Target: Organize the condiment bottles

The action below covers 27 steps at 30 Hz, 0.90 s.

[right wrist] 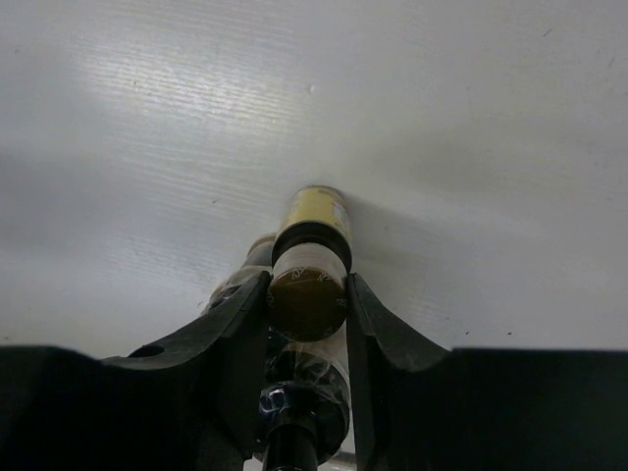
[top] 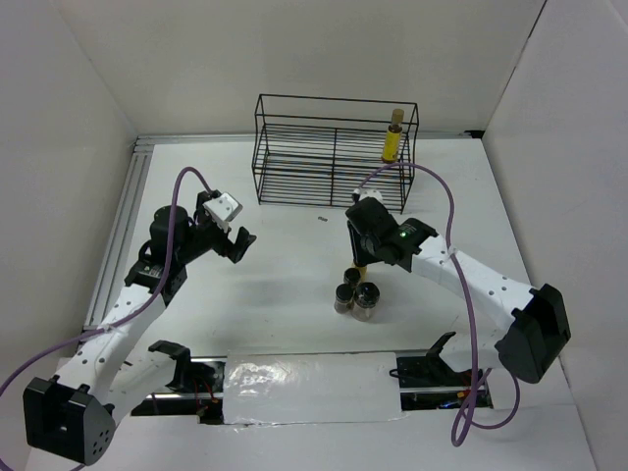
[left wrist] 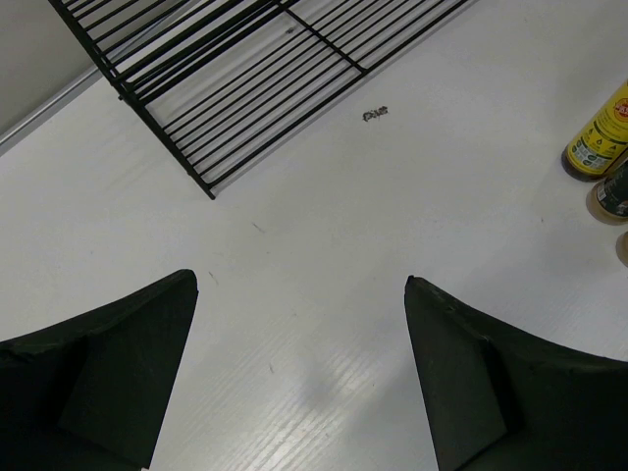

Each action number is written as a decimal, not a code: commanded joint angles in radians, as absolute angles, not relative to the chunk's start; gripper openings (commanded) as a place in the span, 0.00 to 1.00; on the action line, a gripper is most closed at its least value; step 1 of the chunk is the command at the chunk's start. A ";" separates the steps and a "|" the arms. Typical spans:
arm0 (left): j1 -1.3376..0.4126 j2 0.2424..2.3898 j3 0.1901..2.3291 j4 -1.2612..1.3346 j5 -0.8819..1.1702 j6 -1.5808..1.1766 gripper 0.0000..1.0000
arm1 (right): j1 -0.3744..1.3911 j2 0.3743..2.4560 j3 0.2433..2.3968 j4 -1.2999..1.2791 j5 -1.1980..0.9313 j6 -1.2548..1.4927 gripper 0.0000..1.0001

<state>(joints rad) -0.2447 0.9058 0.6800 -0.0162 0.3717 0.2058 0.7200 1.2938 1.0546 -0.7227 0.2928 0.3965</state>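
Right gripper (right wrist: 307,290) is clamped on the slim yellow-filled bottle with a tan cap (right wrist: 308,294), one finger (right wrist: 235,324) pressed on each side just below the cap. That bottle stands upright on the white table (top: 285,294), mid-right, touching the cluster of short dark-lidded glass jars (top: 366,301) just in front of it. Left gripper (top: 236,241) hovers over bare table with its jaws spread wide, holding nothing and touching nothing. A second slim yellow tan-capped bottle (top: 393,140) stands at the right end of the black wire rack (top: 294,147) at the back.
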 commanded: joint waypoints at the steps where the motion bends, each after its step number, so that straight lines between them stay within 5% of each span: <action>1: -0.244 0.882 0.673 0.003 0.379 0.196 0.99 | 0.733 1.299 1.100 -0.692 0.351 0.384 0.07; 2: -0.244 0.881 0.673 0.003 0.379 0.195 0.99 | 0.735 1.302 1.114 -0.693 0.351 0.373 0.00; 27: -0.244 0.865 0.661 0.003 0.376 0.201 0.99 | 0.582 1.660 2.112 -0.770 0.357 0.023 0.00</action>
<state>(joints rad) -0.2443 0.8791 0.6598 -0.0170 0.3710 0.2066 0.6296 1.6184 1.9892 -0.8291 0.3099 0.0990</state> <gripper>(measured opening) 0.993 0.401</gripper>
